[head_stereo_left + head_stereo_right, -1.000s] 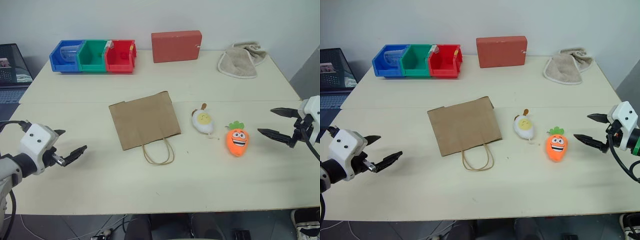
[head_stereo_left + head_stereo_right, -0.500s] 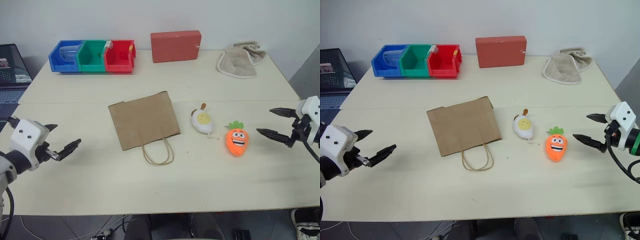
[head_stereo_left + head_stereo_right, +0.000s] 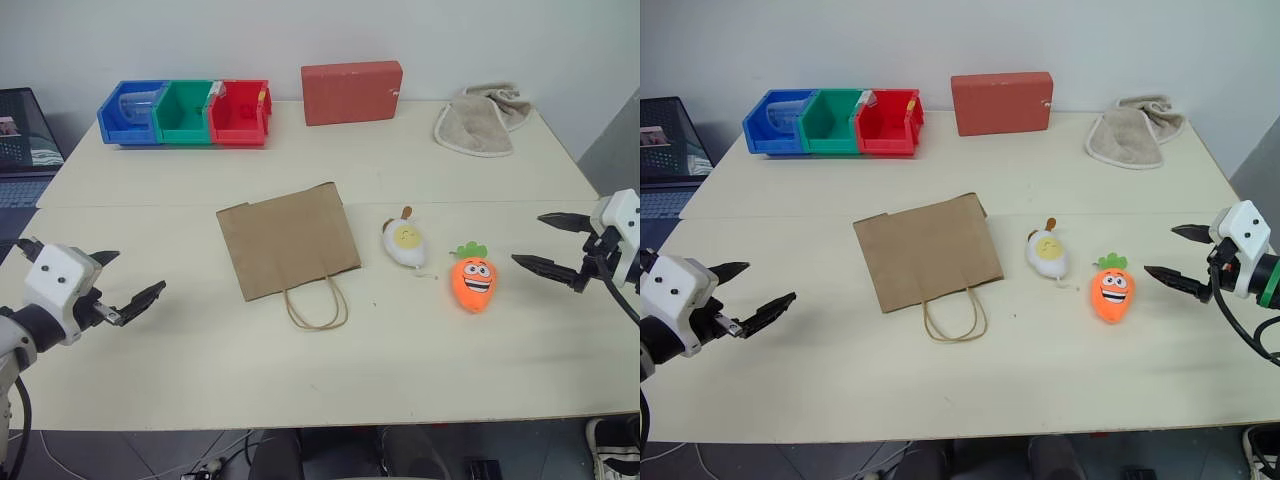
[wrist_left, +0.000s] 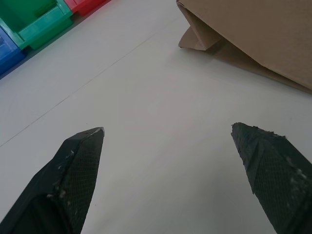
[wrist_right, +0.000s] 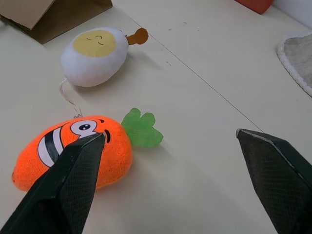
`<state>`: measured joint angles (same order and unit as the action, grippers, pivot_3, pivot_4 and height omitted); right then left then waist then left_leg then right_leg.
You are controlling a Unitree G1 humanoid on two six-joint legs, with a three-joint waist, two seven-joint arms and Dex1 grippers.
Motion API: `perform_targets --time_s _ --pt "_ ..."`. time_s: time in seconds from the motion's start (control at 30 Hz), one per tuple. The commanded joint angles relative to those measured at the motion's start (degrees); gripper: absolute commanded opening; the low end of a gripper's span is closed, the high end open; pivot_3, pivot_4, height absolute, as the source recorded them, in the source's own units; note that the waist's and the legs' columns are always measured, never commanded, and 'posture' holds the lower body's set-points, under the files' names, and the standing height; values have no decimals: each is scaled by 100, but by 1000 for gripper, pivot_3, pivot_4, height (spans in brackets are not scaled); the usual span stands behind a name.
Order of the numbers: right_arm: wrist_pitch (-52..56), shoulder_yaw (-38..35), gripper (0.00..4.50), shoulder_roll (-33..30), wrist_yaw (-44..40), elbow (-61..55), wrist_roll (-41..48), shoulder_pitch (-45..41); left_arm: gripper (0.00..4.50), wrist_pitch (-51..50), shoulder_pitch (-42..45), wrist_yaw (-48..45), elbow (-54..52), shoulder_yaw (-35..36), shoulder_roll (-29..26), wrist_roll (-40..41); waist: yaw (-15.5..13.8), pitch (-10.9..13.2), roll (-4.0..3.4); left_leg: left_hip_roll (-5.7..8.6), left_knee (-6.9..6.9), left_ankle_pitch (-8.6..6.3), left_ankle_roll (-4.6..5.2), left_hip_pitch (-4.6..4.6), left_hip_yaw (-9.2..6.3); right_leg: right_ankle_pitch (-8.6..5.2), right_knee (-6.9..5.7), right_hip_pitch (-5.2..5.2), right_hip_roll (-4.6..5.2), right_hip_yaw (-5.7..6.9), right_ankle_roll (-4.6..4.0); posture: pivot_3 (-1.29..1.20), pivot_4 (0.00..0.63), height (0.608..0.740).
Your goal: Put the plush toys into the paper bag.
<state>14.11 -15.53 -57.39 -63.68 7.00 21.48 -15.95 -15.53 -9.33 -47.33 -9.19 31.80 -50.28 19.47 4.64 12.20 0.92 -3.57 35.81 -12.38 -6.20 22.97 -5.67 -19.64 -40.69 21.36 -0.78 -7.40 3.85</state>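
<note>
A pale desk [image 3: 330, 380] is set against a white wall. The paper bag [image 3: 288, 240] is laid flat at its middle, handles toward the near edge; the egg plush [image 3: 405, 244] and carrot plush [image 3: 474, 281] are laid just to its right. The left gripper [image 3: 125, 283] is held low at the left, jaws spread. The right gripper [image 3: 549, 242] is aimed at the carrot plush, jaws spread, apart from it.

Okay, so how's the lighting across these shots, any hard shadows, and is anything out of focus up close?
Both eye views: even, soft light; the carrot toy, egg toy and paper bag cast only faint shadows on the table.
Left wrist view: the fingers look soft up close; a darker shadow sits under the bag's folded edge.
Right wrist view: both toys look sharp, with soft shadows beside them.
</note>
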Motion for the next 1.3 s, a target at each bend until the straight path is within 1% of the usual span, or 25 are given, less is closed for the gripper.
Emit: perform_targets --time_s 0.03,0.13,0.23,0.33,0.4,0.5,0.6,0.73,0.9,0.97,1.07,1.17,1.3 --pt "-72 -111 4500 9 5 -183 50 -19 4471 135 -71 -257 -167 -121 -31 42 0 0 0 0 0 0 0 0 0 0 0 0 0 0 0 0 150 740" --pt "-110 -133 4500 -21 -1 -357 28 84 4471 231 -65 -516 -337 -544 -43 -17 -5 0 0 1 0 0 0 0 0 1 0 0 0 0 -2 0 150 740" --pt "35 -198 4500 -129 -114 -858 140 333 4471 135 294 -706 -585 -1042 -84 93 -32 0 0 1 1 0 0 1 -3 1 -2 -1 0 2 -1 0 150 740" --pt "444 -314 4500 -203 -216 -1602 426 669 4471 -145 690 -837 -1000 -1704 6 217 -51 0 0 1 3 0 0 2 -3 -1 -2 -2 -1 2 3 0 150 740" --pt "748 -360 4500 -234 -256 -2182 640 943 4471 -97 890 -900 -1242 -2283 75 22 -70 -1 0 2 2 0 0 2 -4 -2 0 -4 -1 0 4 0 150 740" --pt "1009 -404 4500 -230 -192 -2587 786 1119 4471 -99 1005 -940 -1319 -2574 76 -40 -73 0 0 0 1 -1 -1 2 -4 0 0 -3 -3 1 0 0 150 740" --pt "1474 -378 4500 -173 -40 -3588 1148 1457 4471 121 1410 -1271 -1100 -3234 158 -207 -102 -1 -1 -1 1 -1 0 1 -8 1 -4 -2 -6 4 0 0 150 740" --pt "1897 -476 4500 -145 122 -4265 1510 1711 4471 518 1827 -1532 -608 -3736 376 -437 -135 -1 1 0 8 -1 -1 3 -7 -4 1 -6 -5 2 8 0 150 740" --pt "2111 -533 4500 -127 242 -4648 1754 1856 4471 908 2108 -1715 -235 -4054 563 -640 -153 -1 4 1 15 0 0 6 -8 -5 6 -9 -5 2 10 0 150 740" --pt "2233 -515 4500 -52 354 -4837 1999 1835 4471 1023 2293 -1686 35 -4146 743 -703 -158 -1 4 1 14 0 0 5 -10 -5 4 -9 -5 5 9 0 150 740" --pt "2300 -437 4500 -23 461 -4997 2108 1830 3845 1278 2518 -1733 383 -4260 942 -835 -166 -2 4 1 15 0 0 6 -15 -4 3 -10 -6 8 9 0 150 740" --pt "2315 -446 4500 -43 512 -5031 2153 1845 2964 1307 2597 -1863 434 -4290 1004 -769 -151 -2 5 1 14 0 0 6 -14 -2 6 -10 -6 7 6 0 150 740" --pt "2298 -401 4500 -8 567 -5026 2175 1809 1622 1326 2632 -1959 482 -4315 1026 -802 -158 -2 5 1 13 0 0 6 -18 1 5 -10 -6 12 1 0 150 740"
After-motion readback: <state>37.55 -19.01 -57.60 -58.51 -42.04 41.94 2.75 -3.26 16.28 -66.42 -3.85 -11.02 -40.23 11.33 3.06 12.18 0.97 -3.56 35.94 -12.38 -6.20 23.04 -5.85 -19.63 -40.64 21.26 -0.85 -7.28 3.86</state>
